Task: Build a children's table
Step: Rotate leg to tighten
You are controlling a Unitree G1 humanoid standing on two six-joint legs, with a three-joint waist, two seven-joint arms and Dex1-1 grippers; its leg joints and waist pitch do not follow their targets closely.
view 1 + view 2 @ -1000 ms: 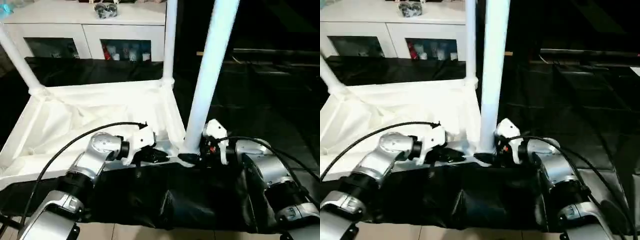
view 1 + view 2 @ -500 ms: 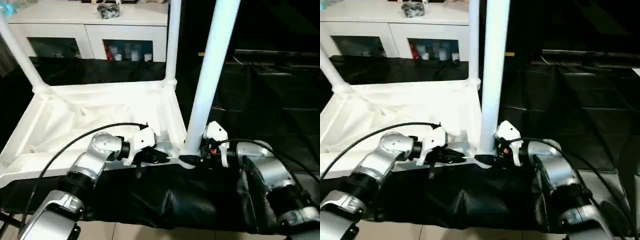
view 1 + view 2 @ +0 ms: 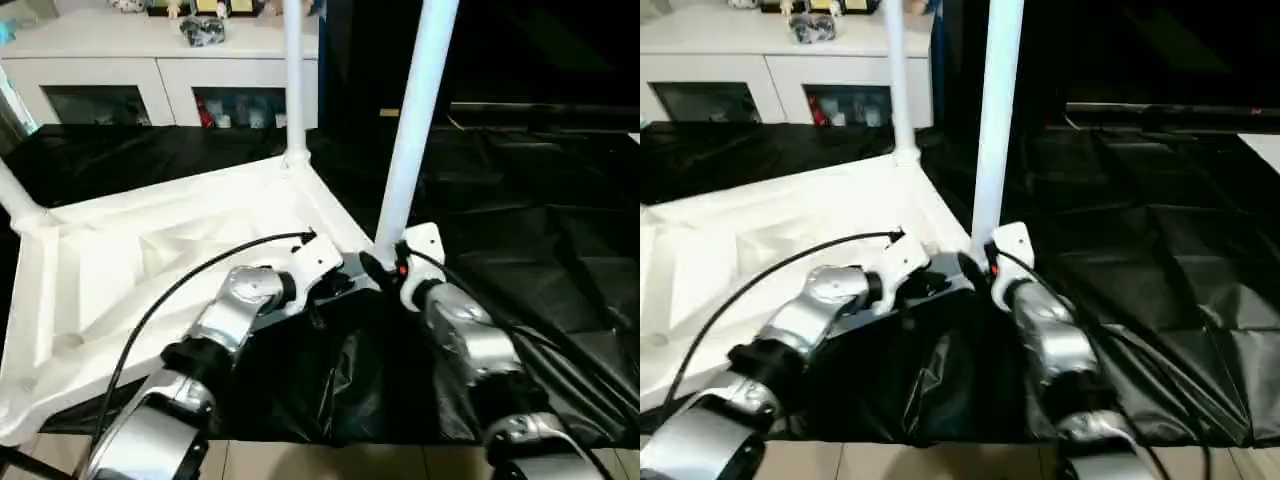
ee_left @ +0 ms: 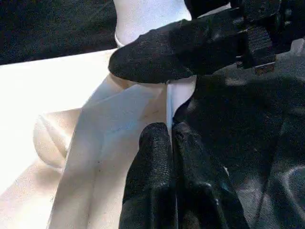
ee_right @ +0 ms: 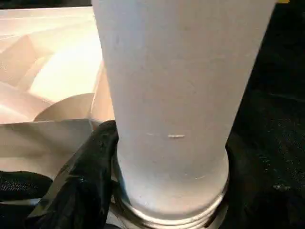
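White tapered plastic leg [image 3: 412, 130], clasped by right end effector [image 3: 385, 268]; left end effector [image 4: 171, 157] pinched on white ribbed tabletop [image 3: 150, 250] rim. Risk: leg unseats if tilted.

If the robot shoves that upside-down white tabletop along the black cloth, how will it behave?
The tabletop looks like thin ribbed plastic, so probably light and stiff. It would likely slide as one piece, perhaps bunching the wrinkled black cloth. The tall upright legs may make it tippy.

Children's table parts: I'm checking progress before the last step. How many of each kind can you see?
White tapered tube legs, upright at the corners: 3
White plastic rectangular tabletop, underside up: 1
Total: 4
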